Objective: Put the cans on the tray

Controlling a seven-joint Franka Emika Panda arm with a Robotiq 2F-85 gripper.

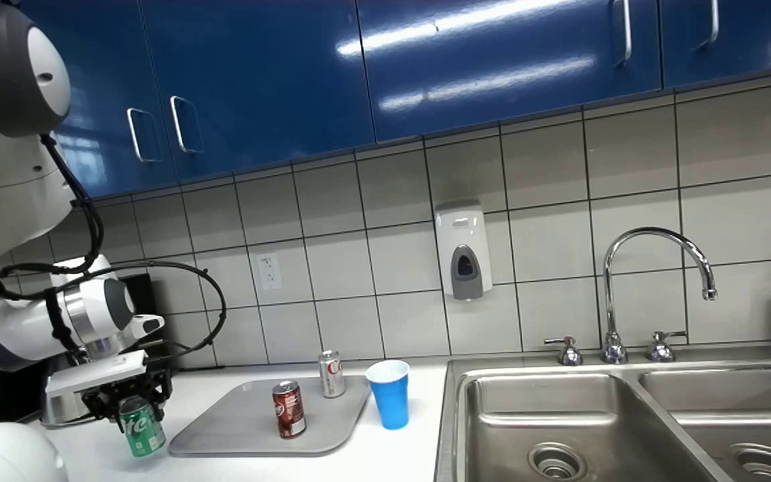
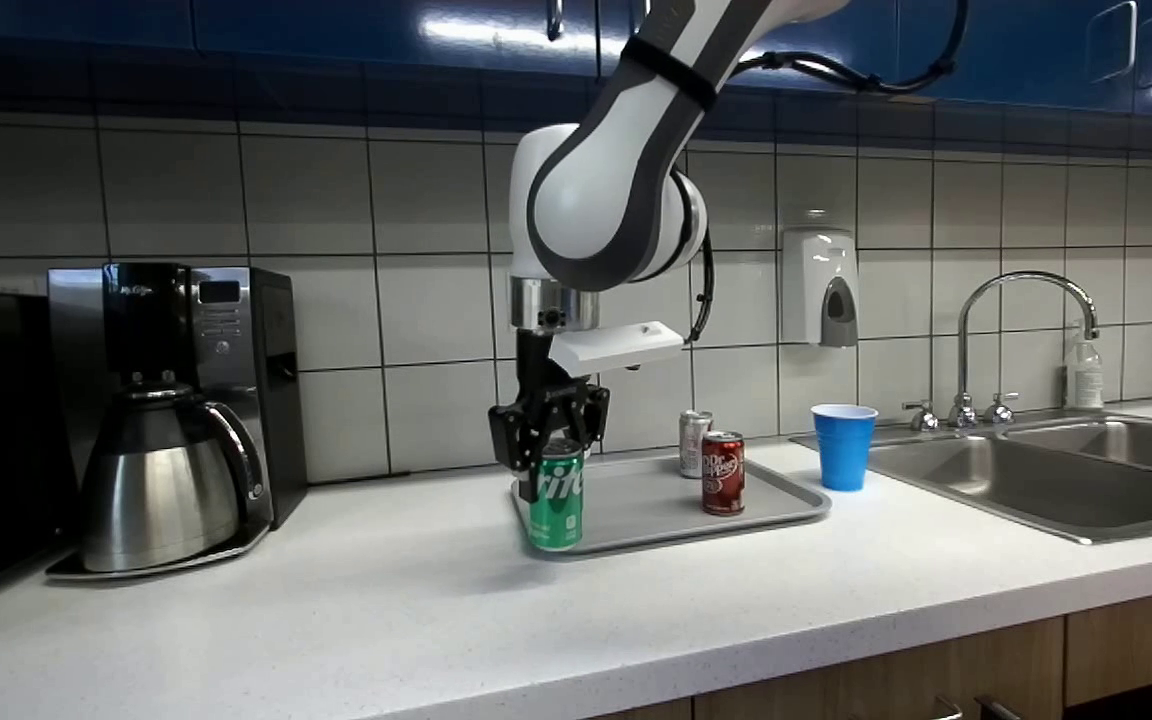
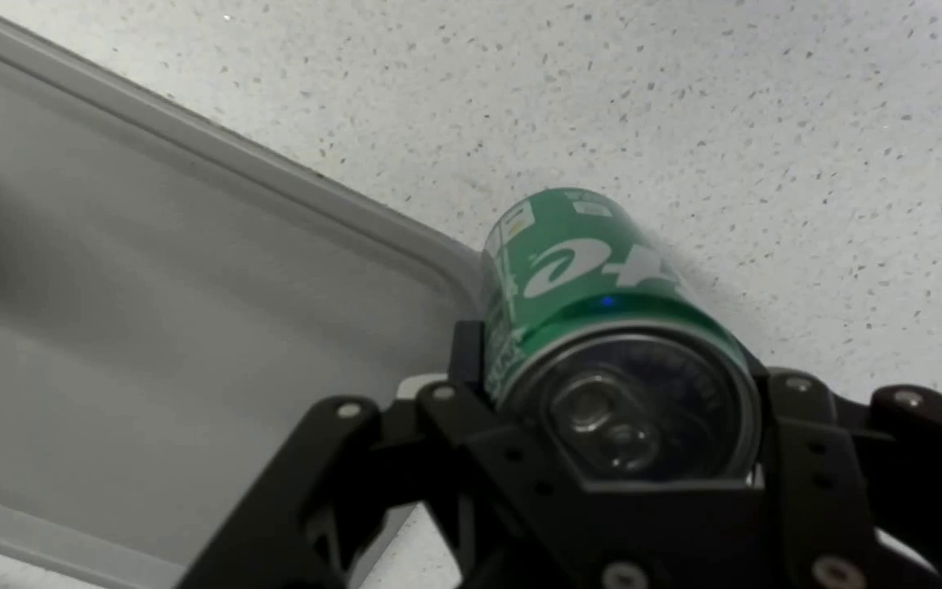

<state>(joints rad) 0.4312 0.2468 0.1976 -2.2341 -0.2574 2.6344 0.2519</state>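
Wrist view: the black two-fingered gripper (image 3: pixel 612 360) clasps a green, white-lettered metal can (image 3: pixel 598 323) beside the flat grey rectangular plastic-looking tray (image 3: pixel 168 319); carried low, its base could snag the rim. In an exterior view, white countertop (image 1: pixel 399 458) lies beneath the can; early release could strand it there. In an exterior view, a dark-red metal can (image 2: pixel 723 477) stands on the tray; overshooting could topple it.

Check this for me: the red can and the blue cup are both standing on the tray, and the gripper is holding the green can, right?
Not the blue cup: both exterior views show it on the counter beside the tray. The red can does stand on the tray, and the gripper is holding the green can.
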